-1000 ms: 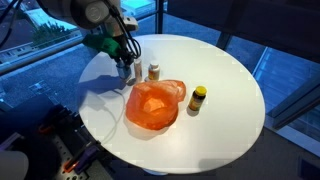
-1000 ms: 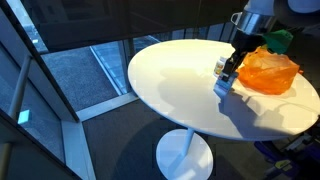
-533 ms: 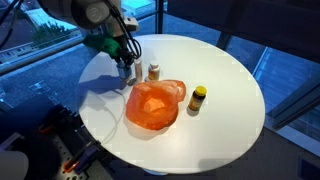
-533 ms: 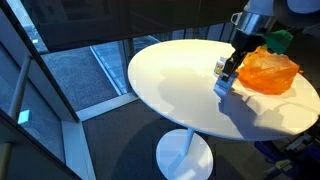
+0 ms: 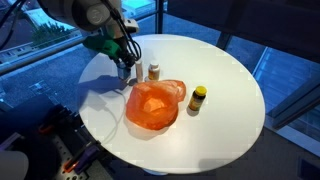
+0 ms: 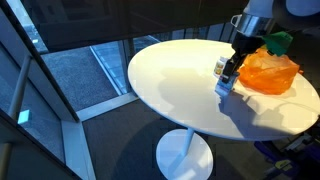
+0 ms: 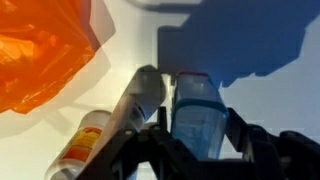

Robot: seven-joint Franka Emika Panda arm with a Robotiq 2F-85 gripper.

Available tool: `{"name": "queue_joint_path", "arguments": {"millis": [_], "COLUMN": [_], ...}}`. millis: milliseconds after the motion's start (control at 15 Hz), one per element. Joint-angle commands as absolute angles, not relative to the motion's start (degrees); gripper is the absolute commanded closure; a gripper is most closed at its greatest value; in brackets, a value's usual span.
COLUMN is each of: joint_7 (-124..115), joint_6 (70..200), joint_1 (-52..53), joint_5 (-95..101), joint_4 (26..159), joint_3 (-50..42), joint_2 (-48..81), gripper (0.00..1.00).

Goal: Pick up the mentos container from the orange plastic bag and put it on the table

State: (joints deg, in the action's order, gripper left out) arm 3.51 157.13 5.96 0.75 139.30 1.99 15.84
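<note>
While the pincer (image 6: 226, 78) opens around it, the mentos (image 6: 221, 87) sits outside the bag (image 6: 268, 68), low over the surface (image 6: 170, 80). I can't tell whether its base touches.

- Wrist view: the mentos (image 7: 195, 112) is a pale blue translucent tube, lengthwise between the dark fingers (image 7: 238, 135), with the arm's hard shadow on the white top beyond it.
- The pincer is opening around the tube, with a finger on each long side.
- In an exterior view the pincer (image 5: 124, 72) points straight down, near the surface edge and beside the bag (image 5: 152, 105) without touching it.
- The bag is orange and crumpled, mouth open upward, near the middle of the round white surface (image 5: 225, 70). In the wrist view it fills the upper left corner (image 7: 40, 55).
- A white-capped bottle (image 5: 153, 71) stands upright just beside the bag rim, with a second slim tube between it and the pincer. In the wrist view it (image 7: 90, 140) lies left of the mentos. The label is orange and too blurred to read.
- A dark bottle (image 5: 198, 98) with a yellow cap stands upright on the far side of the bag from the pincer, close to the bag and well apart from the mentos.
- The surface rests on a single white pedestal (image 6: 183, 150).
- A green fitting (image 6: 278, 40) sits on the arm above the pincer.
</note>
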Motion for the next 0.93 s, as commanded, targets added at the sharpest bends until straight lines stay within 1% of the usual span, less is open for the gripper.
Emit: {"name": "queue_joint_path", "arguments": {"millis": [0,67,133,467,867], "joint_7": [2.6,2.9,3.1,3.9,4.5], "joint_6": [156.4,155.8,155.4,152.3,141.2], "joint_1": [5.1,4.8,4.5,3.1,1.9], "joint_5": [1.3,0.9,0.5,-1.4,-7.3], "joint_4": [138.6,138.6,138.6,138.5,136.3], "joint_3": [2.3,2.5,2.7,3.6,4.8], "joint_2": [17.4,17.4,17.1,14.4,9.3], "gripper": [0.09,0.02,0.00,0.00,0.00]}}
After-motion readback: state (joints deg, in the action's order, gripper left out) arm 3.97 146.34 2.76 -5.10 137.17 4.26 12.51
